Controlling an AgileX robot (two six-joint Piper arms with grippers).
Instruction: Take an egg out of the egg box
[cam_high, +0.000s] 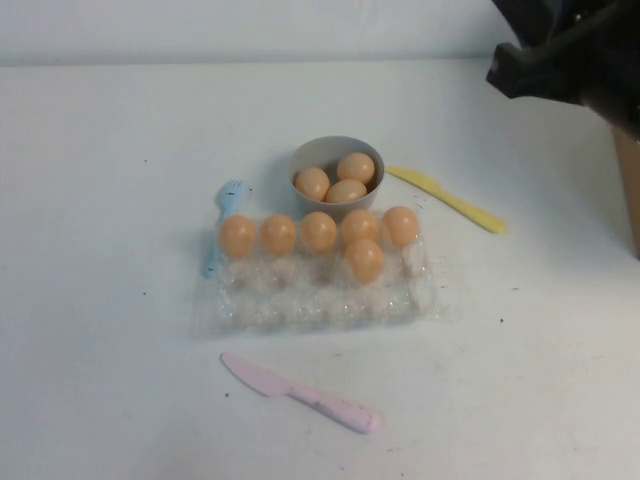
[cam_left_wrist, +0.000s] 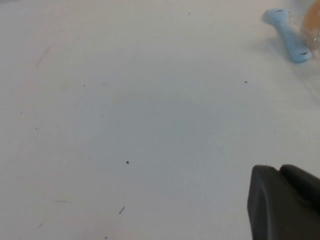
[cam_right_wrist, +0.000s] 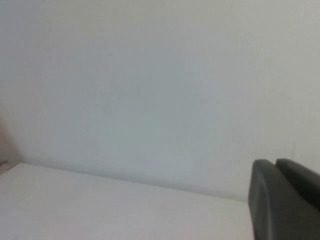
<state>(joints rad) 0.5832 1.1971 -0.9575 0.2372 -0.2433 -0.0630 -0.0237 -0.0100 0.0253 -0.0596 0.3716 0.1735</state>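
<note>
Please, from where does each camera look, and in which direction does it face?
High view: raised on the robot's side, angled down at the egg box, bowl, table; right arm's dark bulk at the far right corner.
Left wrist view: on the left arm, facing bare table; left end effector shows at the edge.
Right wrist view: on the raised right arm, facing a blank wall; right end effector shows.
Shared: blue fork, high and left wrist.

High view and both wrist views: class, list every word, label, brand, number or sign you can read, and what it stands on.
None can be read: the eggs, egg box, bowl and cutlery are unmarked. The left gripper and right gripper show no lettering.
</note>
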